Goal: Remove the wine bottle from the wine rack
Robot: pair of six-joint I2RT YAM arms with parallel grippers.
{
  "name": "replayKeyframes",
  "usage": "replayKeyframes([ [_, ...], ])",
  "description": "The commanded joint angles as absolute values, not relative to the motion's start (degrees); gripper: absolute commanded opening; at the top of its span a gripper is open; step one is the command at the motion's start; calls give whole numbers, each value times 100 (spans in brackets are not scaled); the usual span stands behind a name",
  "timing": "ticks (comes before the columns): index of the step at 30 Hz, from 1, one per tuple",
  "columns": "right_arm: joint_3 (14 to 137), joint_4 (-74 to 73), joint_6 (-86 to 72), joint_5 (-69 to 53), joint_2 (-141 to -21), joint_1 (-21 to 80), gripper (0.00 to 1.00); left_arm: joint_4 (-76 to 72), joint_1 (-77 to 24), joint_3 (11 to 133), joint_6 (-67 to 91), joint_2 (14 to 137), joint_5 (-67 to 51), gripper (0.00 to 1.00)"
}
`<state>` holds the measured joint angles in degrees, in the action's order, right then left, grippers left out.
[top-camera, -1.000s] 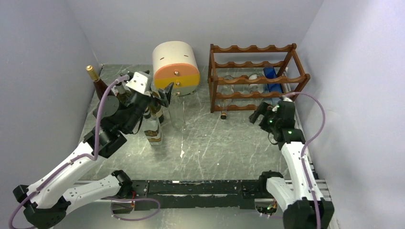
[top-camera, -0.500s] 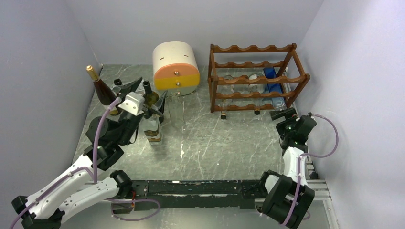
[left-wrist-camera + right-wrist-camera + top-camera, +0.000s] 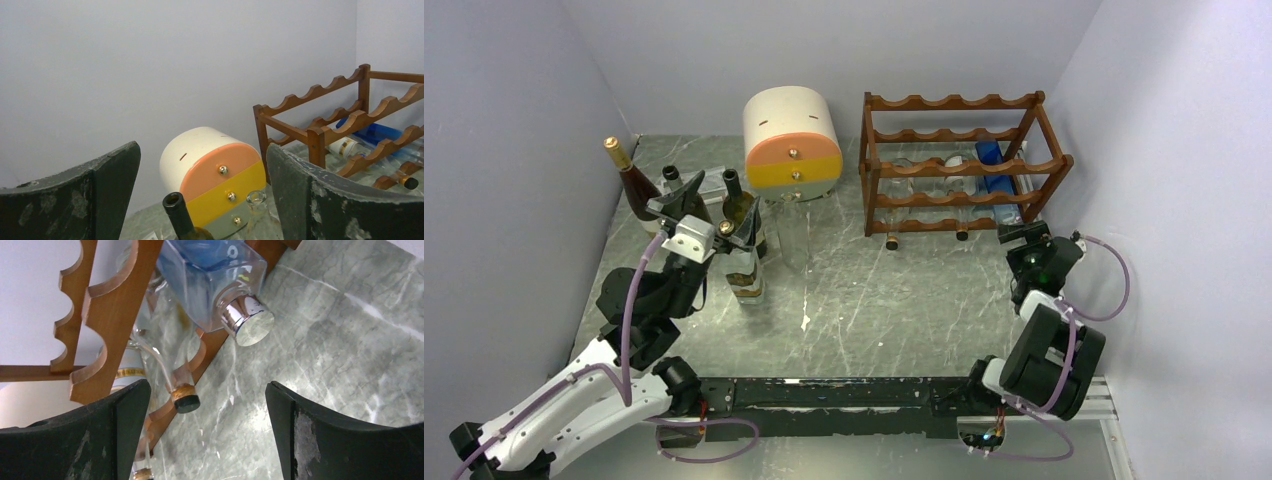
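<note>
Bottles on the table: a dark reddish-brown wooden wine rack (image 3: 954, 168) with three tiers of wavy rails stands at the far right of a grey-green marbled tabletop (image 3: 874, 300). Several bottles lie low in it, necks toward the near side. Among them, a clear glass wine bottle (image 3: 184, 401) stopped with a dark-topped cork rests in a scallop of the bottom tier. To its right lies a square blue glass bottle (image 3: 210, 270) with a shiny silver cap.

The right gripper (image 3: 207, 385) hovers just in front of the rack's near right corner, facing those necks. Its two dark fingers are spread wide with nothing between them, touching neither bottle nor wood.

Across the table, the left gripper (image 3: 202, 150) hangs above a cluster of upright bottles on the left, its fingers likewise wide apart and gripping nothing. The open mouth of a green glass bottle (image 3: 176, 215) shows below and between them. A dark bottle with a gold foil top (image 3: 631, 185) stands at the far left by the wall, and a paper-labelled bottle (image 3: 745, 268) stands nearest the arms.

A cream-and-orange rounded drawer unit (image 3: 792, 140) with small brass knobs sits at the far side, between the standing bottles and the rack, apart from both.
</note>
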<state>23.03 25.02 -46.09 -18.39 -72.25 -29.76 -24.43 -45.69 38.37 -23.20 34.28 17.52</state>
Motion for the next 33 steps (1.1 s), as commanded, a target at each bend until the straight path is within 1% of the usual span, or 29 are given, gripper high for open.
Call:
replayKeyframes([
  [1,2290,3388,-4498,-1710,-7599,-3128,89,-2807,-4537,3761,-2468,3401,1815,99],
  [6,2249,3932,-4383,-1771,-8058,-3208,88,-2775,-4537,3745,-2513,3408,1749,99],
  [11,2424,4488,-4352,-2081,-8656,-3251,93,-2788,-4536,3726,-2539,3424,1753,98],
  [20,2727,5884,-4891,-2559,-9864,-3258,92,-2794,-4536,3709,-2609,3450,1758,98],
  [23,2840,6249,-5041,-2698,-10189,-3261,94,-2789,-4535,3708,-2609,3464,1750,98],
  [28,3021,6437,-5107,-2752,-10519,-3243,96,-2772,-4540,3709,-2610,3497,1733,98],
  [33,3345,6394,-5167,-2767,-10857,-3176,97,-2771,-4535,3709,-2617,3498,1699,98],
])
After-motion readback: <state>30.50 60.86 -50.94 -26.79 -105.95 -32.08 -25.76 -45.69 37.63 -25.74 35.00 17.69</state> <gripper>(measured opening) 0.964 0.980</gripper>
